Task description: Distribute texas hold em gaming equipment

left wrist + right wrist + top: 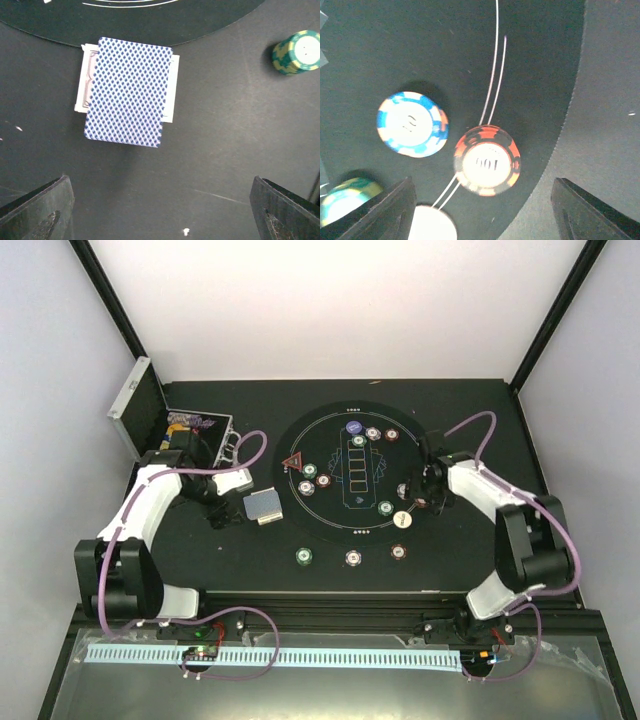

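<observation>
A deck of blue-backed playing cards (127, 92) lies on the table just off the round black mat (150, 25), its top card skewed. My left gripper (160, 210) hovers open just short of the deck (264, 507), with nothing between its fingers. My right gripper (487, 215) stands open over the mat's right rim (432, 490). A red-and-black chip marked 100 (487, 160) lies between and just beyond its fingertips, touching neither. Beside it are a blue-and-white chip (412, 124), a green chip (347, 200) and a white disc (432, 225).
An open silver case (150, 415) stands at the back left behind my left arm. On the mat (345, 515) are a red triangle marker (292, 462), a blue disc (354, 427) and several chips. Green (305, 557), white (353, 558) and red (399, 552) chips sit near the front.
</observation>
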